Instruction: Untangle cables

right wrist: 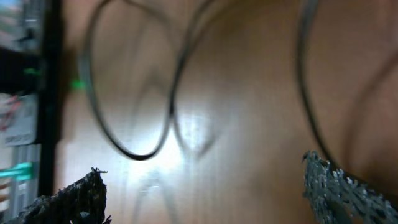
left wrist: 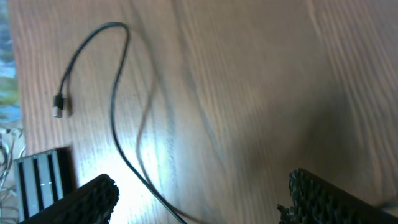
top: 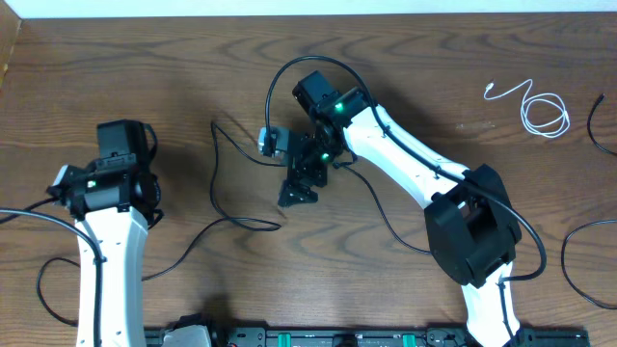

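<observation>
A long black cable [top: 220, 183] snakes over the wooden table's middle. A short white cable [top: 535, 108] lies coiled at the far right. In the left wrist view my left gripper [left wrist: 205, 202] is open above the table. A black cable [left wrist: 115, 93] with a small plug end [left wrist: 58, 106] runs down between its fingers without touching them. My right gripper [top: 299, 191] hangs over the table centre. In its wrist view it [right wrist: 214, 199] is open and empty, with a blurred black cable loop [right wrist: 134, 152] ahead of it and another strand [right wrist: 305, 93] on the right.
More black cable [top: 578, 260] curves near the right edge. My left arm [top: 106, 193] stands at the left, and the right arm [top: 415, 164] stretches from the lower right to the middle. A black rail [top: 289, 337] runs along the front edge.
</observation>
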### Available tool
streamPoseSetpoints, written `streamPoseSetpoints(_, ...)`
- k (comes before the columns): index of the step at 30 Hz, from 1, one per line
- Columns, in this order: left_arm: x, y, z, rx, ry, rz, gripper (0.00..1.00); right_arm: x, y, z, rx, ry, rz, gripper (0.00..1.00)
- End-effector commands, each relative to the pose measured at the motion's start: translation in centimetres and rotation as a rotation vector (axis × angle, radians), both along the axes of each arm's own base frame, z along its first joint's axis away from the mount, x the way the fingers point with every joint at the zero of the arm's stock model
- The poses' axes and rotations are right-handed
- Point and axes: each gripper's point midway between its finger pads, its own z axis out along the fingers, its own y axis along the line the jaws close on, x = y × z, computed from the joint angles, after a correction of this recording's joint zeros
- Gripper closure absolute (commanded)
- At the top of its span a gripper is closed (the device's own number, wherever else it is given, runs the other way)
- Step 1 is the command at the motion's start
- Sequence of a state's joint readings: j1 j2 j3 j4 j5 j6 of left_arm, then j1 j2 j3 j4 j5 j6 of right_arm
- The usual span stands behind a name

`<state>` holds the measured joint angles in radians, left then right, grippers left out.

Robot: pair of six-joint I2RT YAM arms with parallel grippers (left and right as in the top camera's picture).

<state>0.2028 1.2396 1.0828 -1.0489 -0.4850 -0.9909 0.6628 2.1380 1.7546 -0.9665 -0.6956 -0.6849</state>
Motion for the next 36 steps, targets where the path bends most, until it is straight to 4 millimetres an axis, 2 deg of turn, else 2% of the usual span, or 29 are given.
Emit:
streamPoseSetpoints(1,-0.8,1.0,0.3,0.016,-0.002,0.059,0.11,-2.7,1.5,2.1,0.112,0.036,0.116,0.01)
streamPoseSetpoints(4,-1.0,1.2,0.3,0.016,-0.002,0.067,0.11,-4.5,1.3,1.5,0.060,0.048,0.165,0.01)
streamPoseSetpoints(9,-0.9,1.2,0.3,0.017,-0.003,0.068,0.11,-6.1,1.3,-0.5,-0.100,-0.033,0.208,0.01)
streamPoseSetpoints(12,-0.9,1.2,0.3,0.016,-0.003,0.068,0.11,-6.4,2.0,-1.3,-0.167,-0.099,0.201,0.01)
streamPoseSetpoints(18,-0.9,1.2,0.3,0.016,-0.004,0.068,0.11,-5.5,5.2,-3.3,-0.198,-0.228,0.082,0.01)
streamPoseSetpoints(21,-0.9,1.2,0.3,0.016,-0.003,0.067,0.11,-4.1,5.8,-4.5,-0.234,-0.282,-0.056,0.04)
streamPoseSetpoints(24,-0.9,1.2,0.3,0.017,-0.004,0.068,0.11,-0.3,4.8,-5.1,-0.315,-0.386,-0.316,0.05)
streamPoseSetpoints(27,-0.8,1.3,0.3,0.017,-0.008,0.068,0.11,3.1,3.1,-4.4,-0.388,-0.523,-0.512,0.05)
streamPoseSetpoints(30,-0.7,1.3,0.3,0.019,-0.017,0.068,0.11,4.4,2.4,-3.8,-0.416,-0.614,-0.563,0.05)
streamPoseSetpoints(36,-0.5,1.4,0.4,0.021,-0.026,0.068,0.11,5.1,2.1,-2.8,-0.446,-0.720,-0.623,0.05)
